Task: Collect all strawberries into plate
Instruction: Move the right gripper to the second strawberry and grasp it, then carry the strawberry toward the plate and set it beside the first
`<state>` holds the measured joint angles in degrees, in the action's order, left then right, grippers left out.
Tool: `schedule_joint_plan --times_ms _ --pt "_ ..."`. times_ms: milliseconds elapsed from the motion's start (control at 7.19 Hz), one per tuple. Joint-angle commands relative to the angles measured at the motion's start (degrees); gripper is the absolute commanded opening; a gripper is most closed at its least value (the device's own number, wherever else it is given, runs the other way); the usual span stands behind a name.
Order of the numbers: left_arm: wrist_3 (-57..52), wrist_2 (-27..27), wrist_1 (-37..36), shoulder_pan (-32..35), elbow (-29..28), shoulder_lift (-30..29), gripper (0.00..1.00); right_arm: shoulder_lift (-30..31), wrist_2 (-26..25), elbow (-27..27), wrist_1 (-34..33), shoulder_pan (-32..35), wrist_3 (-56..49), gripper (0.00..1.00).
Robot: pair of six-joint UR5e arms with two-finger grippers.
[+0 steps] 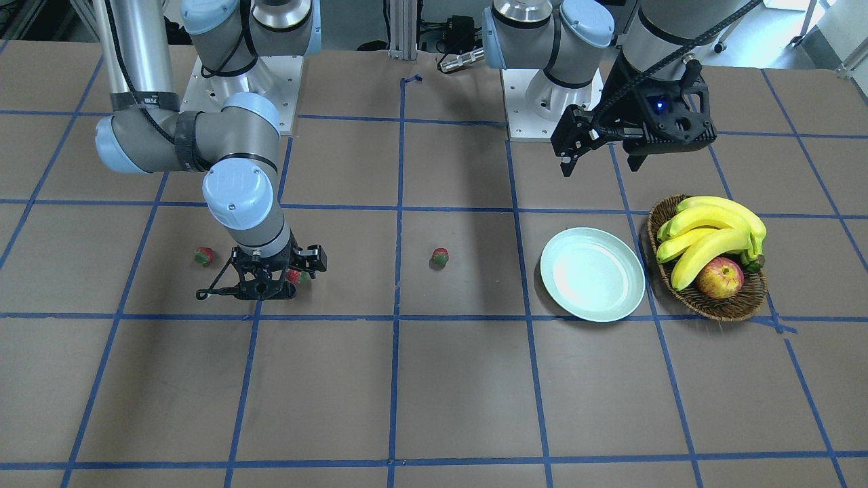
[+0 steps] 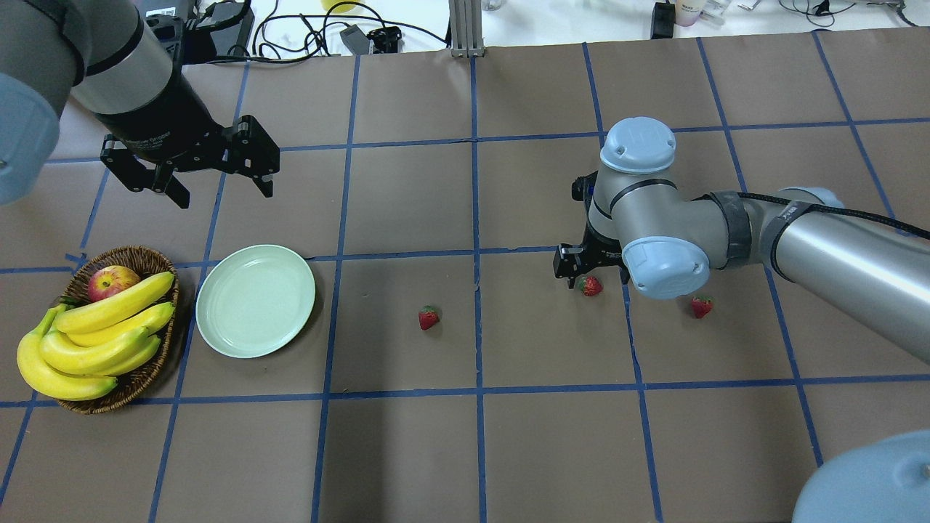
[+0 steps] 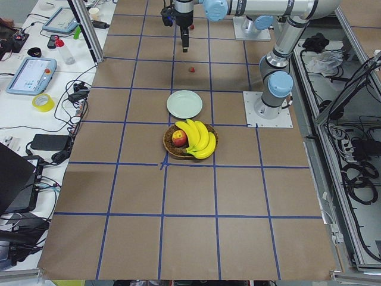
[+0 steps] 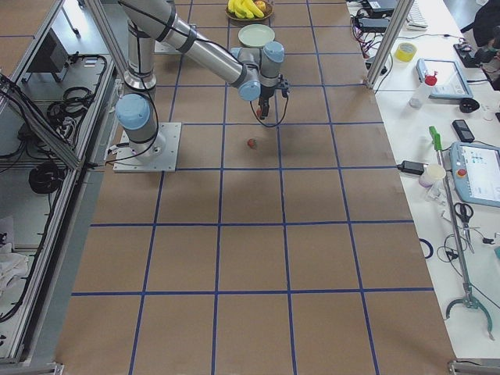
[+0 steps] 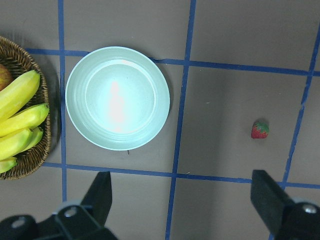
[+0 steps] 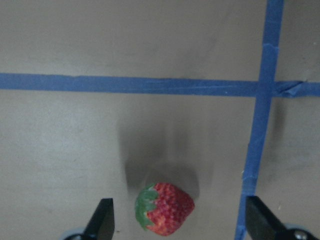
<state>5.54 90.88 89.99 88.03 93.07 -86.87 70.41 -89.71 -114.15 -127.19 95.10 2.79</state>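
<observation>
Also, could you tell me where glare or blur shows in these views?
Left wrist view: a glare streak crosses the round pale mint plate; front-facing view: a softer sheen on it; right wrist view: the small red green-capped strawberry looks soft, with a smeared shadow above it; overhead view: no glare on the plate.

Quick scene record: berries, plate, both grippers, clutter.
strawberries: three, all on the table, none in the plate
plate: empty, beside the basket
right gripper: open, low, straddling the middle strawberry
left gripper: open, raised, empty
basket contents: bananas, apple
</observation>
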Motion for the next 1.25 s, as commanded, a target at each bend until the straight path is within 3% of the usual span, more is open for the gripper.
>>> schedule_joint_plan --times_ms 0,139,278,417,556,835,1113 --pt "0.71 0.52 -0.25 -0.05 0.35 0.03 1.00 -0.71 0.60 -0.11 -0.08 -0.01 0.02 0.41" --pt "1.49 0.61 -0.25 -0.05 0.35 -0.58 1.00 -0.71 0.51 -0.19 0.01 -0.01 0.02 0.19" --pt "1.23 0.53 -0.43 -0.05 0.27 -0.58 1.00 -0.54 0.42 0.50 0.01 -0.09 0.02 0.06" --pt "0.62 0.53 -0.52 -0.05 0.27 -0.67 1.00 -0.10 0.77 0.77 0.10 -0.09 0.11 0.00" --pt "0.61 0.53 -0.52 0.03 0.27 -0.76 1.00 -0.01 2.94 2.95 0.19 -0.01 1.07 0.00" --pt "0.61 0.53 -0.52 -0.05 0.27 -0.67 1.00 -0.35 16.44 8.57 0.89 4.27 14.27 0.00" --pt "0.61 0.53 -0.52 -0.05 0.18 -0.58 1.00 -2.63 18.08 11.22 0.10 12.17 28.96 0.00"
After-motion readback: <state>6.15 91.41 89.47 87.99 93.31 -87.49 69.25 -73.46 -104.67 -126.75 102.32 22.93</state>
